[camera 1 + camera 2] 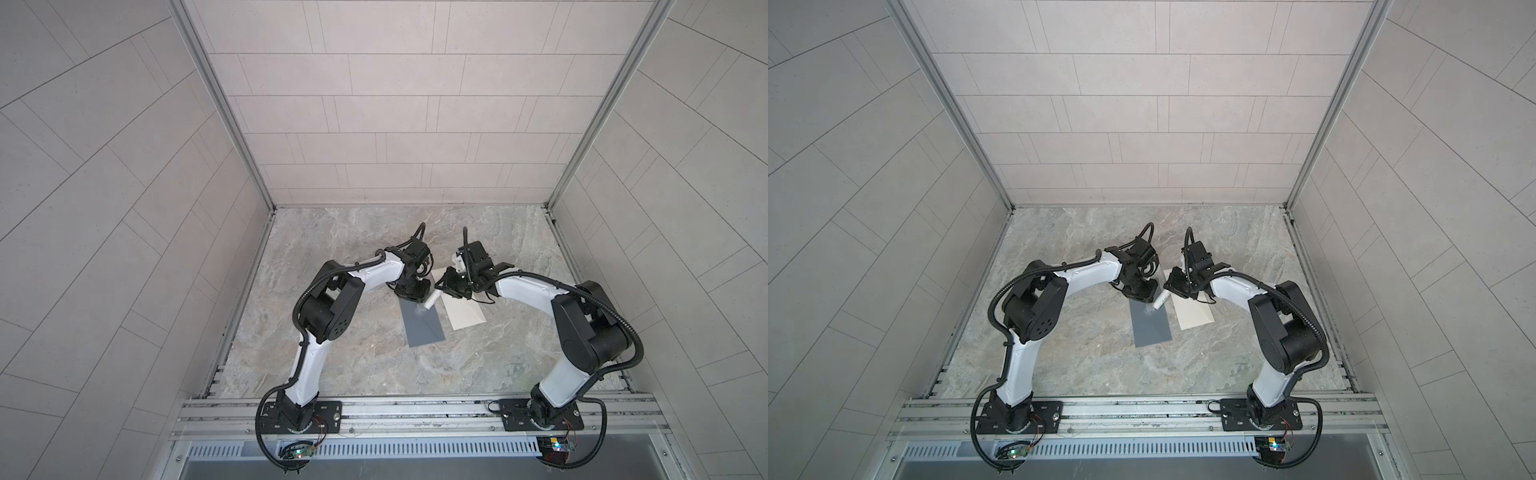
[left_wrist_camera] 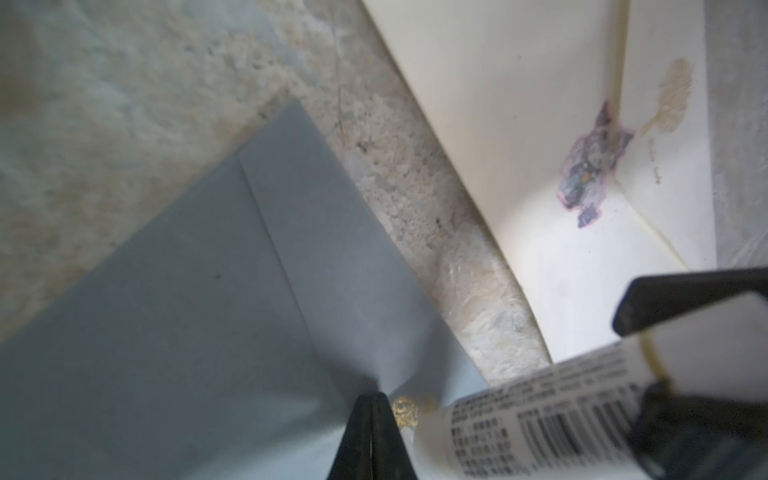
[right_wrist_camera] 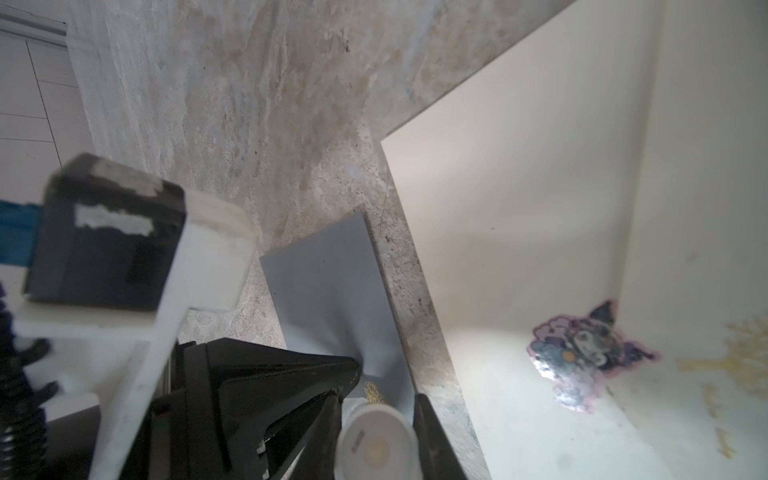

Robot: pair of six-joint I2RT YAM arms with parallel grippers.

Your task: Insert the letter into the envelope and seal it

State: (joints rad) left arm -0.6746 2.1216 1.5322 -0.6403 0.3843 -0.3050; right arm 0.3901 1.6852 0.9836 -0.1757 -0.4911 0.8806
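A grey envelope point(image 1: 424, 328) point(image 1: 1150, 328) lies flat mid-table, with a fold line and a small gold emblem point(image 2: 405, 409) near its far end. My left gripper point(image 2: 371, 399) point(image 1: 417, 300) is shut on the flap's tip, which rises a little to the tips point(image 3: 328, 291). My right gripper point(image 3: 376, 409) point(image 1: 439, 291) is shut on a white glue stick point(image 2: 540, 407) point(image 3: 376, 449) point(image 1: 430, 300). The stick's end points at the envelope beside the emblem. The letter is hidden.
A cream envelope-shaped paper point(image 1: 461, 311) point(image 1: 1192, 311) point(image 2: 519, 124) lies just right of the grey one, partly under my right gripper. It bears a purple sticker point(image 3: 582, 353), a gold tree emblem and lettering. Tiled walls enclose the marble table point(image 1: 374, 365).
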